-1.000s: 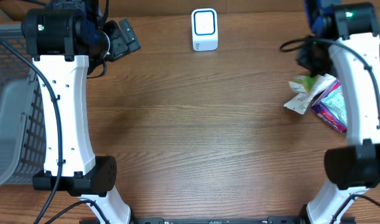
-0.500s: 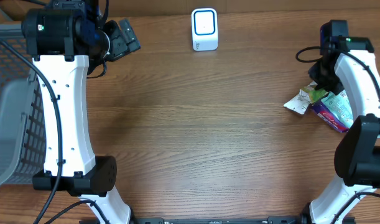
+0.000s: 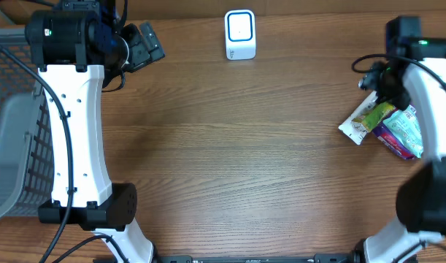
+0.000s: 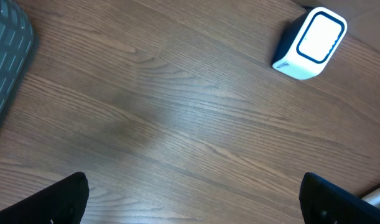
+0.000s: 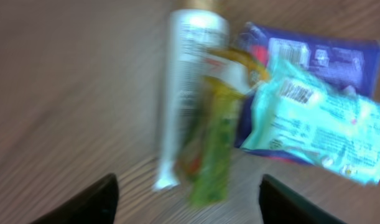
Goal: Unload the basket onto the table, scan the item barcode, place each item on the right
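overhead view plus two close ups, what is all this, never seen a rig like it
Two white robot arms work at a wooden table. The overhead view looks straight down; the other two come from a camera on each wrist, so the dark shapes in their bottom corners are that arm's own fingers. The left gripper is open over bare wood near the white scanner box. The right gripper is open above a few packets, blurred in its view. A grey basket sits at the left edge. Neither gripper holds anything.
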You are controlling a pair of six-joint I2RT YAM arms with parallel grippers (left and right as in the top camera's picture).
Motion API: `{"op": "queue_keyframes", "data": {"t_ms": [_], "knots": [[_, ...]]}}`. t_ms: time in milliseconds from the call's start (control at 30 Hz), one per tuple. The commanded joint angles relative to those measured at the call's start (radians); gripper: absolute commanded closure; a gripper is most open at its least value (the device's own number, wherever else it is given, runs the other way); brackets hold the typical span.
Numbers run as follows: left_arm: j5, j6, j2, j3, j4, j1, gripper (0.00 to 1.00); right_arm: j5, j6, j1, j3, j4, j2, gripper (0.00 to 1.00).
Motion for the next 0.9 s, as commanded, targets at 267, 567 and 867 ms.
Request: {"op": "queue_keyframes", "data": {"t_ms": [267, 567, 867], "knots": [[0.004, 0.011, 0.002, -0.004, 0.001, 0.0, 0.01, -0.408, -0.223, 0.109, 0.086, -0.018, -0.534, 0.0], [0.004, 0.011, 0.002, -0.004, 0.001, 0.0, 0.0, -0.41, -0.217, 0.118, 0.086, -0.023, -0.735, 0.0], [0.004, 0.011, 0.002, -0.004, 0.001, 0.0, 0.0, -0.319, -0.217, 0.118, 0.078, -0.219, -0.764, 0.0]]}}
